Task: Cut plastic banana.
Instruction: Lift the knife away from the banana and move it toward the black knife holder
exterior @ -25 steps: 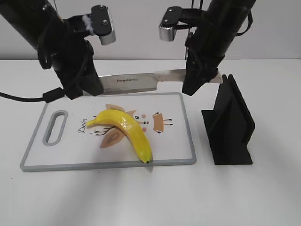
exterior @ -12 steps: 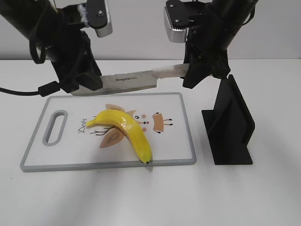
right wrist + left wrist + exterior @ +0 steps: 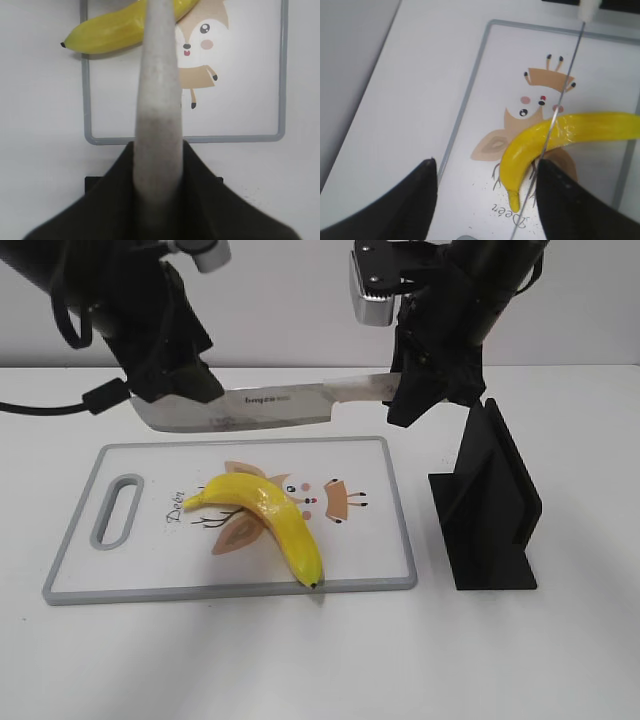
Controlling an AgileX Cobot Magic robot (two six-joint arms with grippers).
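From the exterior view, a yellow plastic banana (image 3: 268,520) is lying diagonally on a white cutting board (image 3: 390,540) with grey rim, which is resting on a white tabletop (image 3: 320,660). Above the board's far edge, a kitchen knife (image 3: 250,405) is hanging level in the air, well clear of the banana. The right gripper (image 3: 412,400) is clamping the handle end while the left gripper (image 3: 175,390) is open and rising away from the blade's tip end, letting it go. A black knife stand (image 3: 490,505) is standing empty beside the board on the right. Compared with half a second earlier, the left arm is sitting higher and the blade's tip end is lifted, so the knife is now lying closer to level.

From the left wrist view, the blade (image 3: 560,95) is appearing edge-on as a thin line running between the two dark jaws and crossing over the banana (image 3: 560,137) near its stem half. The jaws are standing apart either side of it, not pinching the blade.

From the right wrist view, the pale knife handle (image 3: 157,100) is filling the centre, the jaws closing tightly around it, with the banana (image 3: 115,30) and board (image 3: 232,137) beyond.
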